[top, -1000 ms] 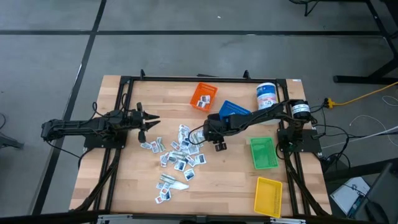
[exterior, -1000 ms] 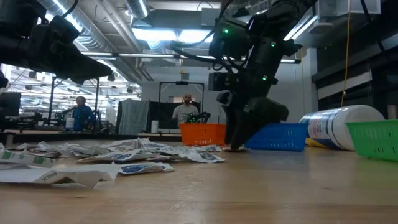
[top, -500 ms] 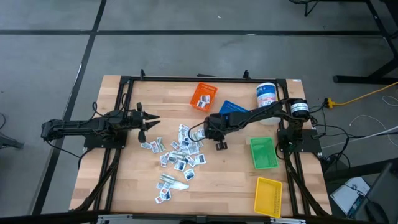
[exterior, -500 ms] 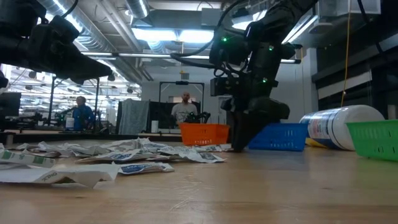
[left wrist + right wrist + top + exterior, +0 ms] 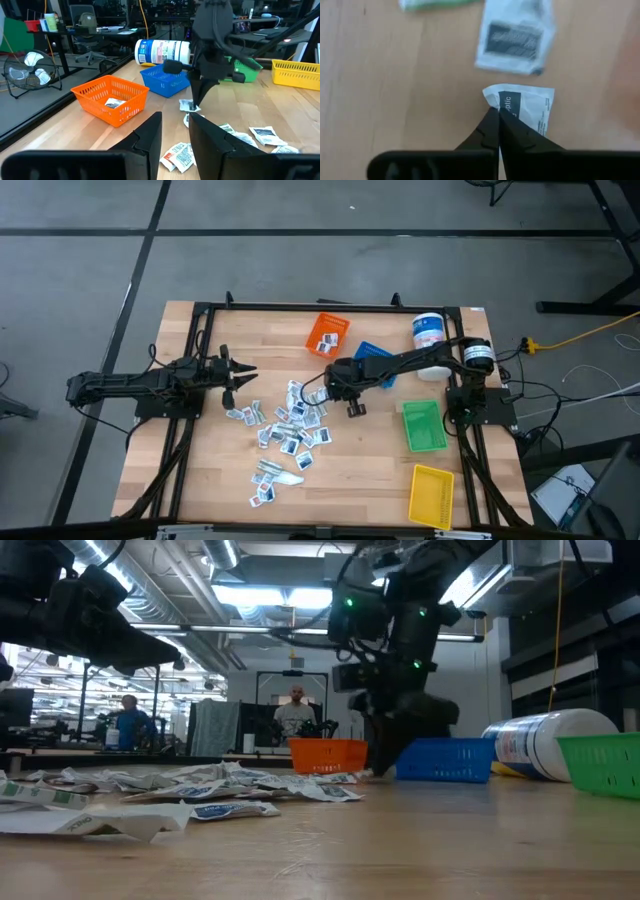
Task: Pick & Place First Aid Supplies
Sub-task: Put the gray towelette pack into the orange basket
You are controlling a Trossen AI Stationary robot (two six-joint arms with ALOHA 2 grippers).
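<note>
Several first aid supplies [image 5: 285,430], small flat white packets, lie scattered in the table's middle. My right gripper [image 5: 322,393] points steeply down at the pile's right edge, shut on one white packet [image 5: 527,107] with a dark label; it also shows under the fingers in the left wrist view [image 5: 187,105]. Another packet [image 5: 516,36] lies flat on the wood just beyond it. My left gripper [image 5: 245,377] waits open at the table's left, pointing level toward the pile. My right gripper pinches the packet's near edge [image 5: 506,111] between its two fingertips, at a corner beside the dark label. The fingers come from above, slanting down. The packet hangs below the tips, just above the table, as the left wrist view shows.
An orange bin [image 5: 327,335] holding a packet stands at the far middle, with a blue bin [image 5: 372,360] beside it. A white canister [image 5: 428,332] lies at the far right. A green bin [image 5: 423,425] and a yellow bin [image 5: 432,495] stand along the right side.
My right gripper has closed its fingers on the packet at the pile's right edge. It has then shifted a little toward the table's far side, staying at about the same height.
</note>
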